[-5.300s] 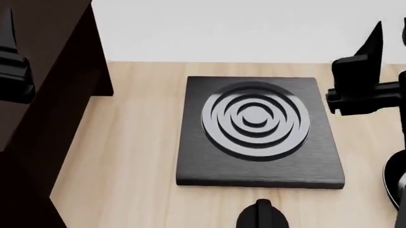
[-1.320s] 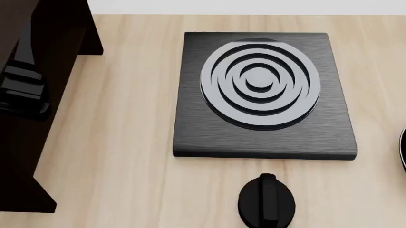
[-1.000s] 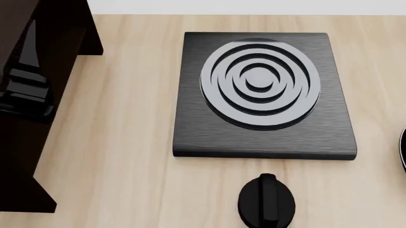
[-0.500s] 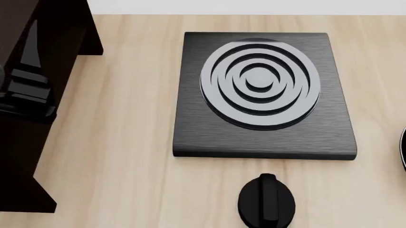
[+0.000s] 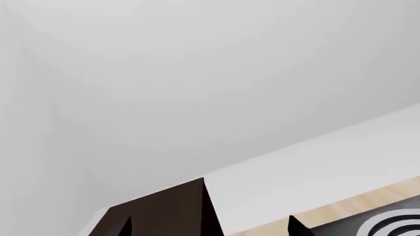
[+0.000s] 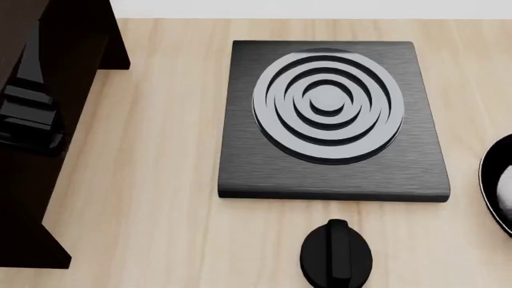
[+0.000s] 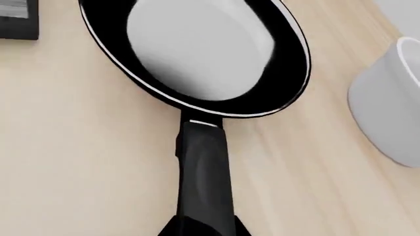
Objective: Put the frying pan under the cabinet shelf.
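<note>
My right fingers (image 7: 203, 231) pinch the small black glossy frying pan (image 7: 196, 54) by its long handle at the desk's (image 6: 160, 180) right edge; a loose pinch could let it swing into the square black stove plate (image 6: 332, 120) en route to the dark brown cabinet shelf (image 6: 36, 90), where my left fingers (image 6: 28, 126), state unclear, hover.

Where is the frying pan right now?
The frying pan sits at the head view's right edge, on the wooden counter to the right of the stove plate; the right wrist view shows a white pot beside it.

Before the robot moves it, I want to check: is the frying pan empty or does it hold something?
Empty. The frying pan shows only a glossy pale reflection inside it.
</note>
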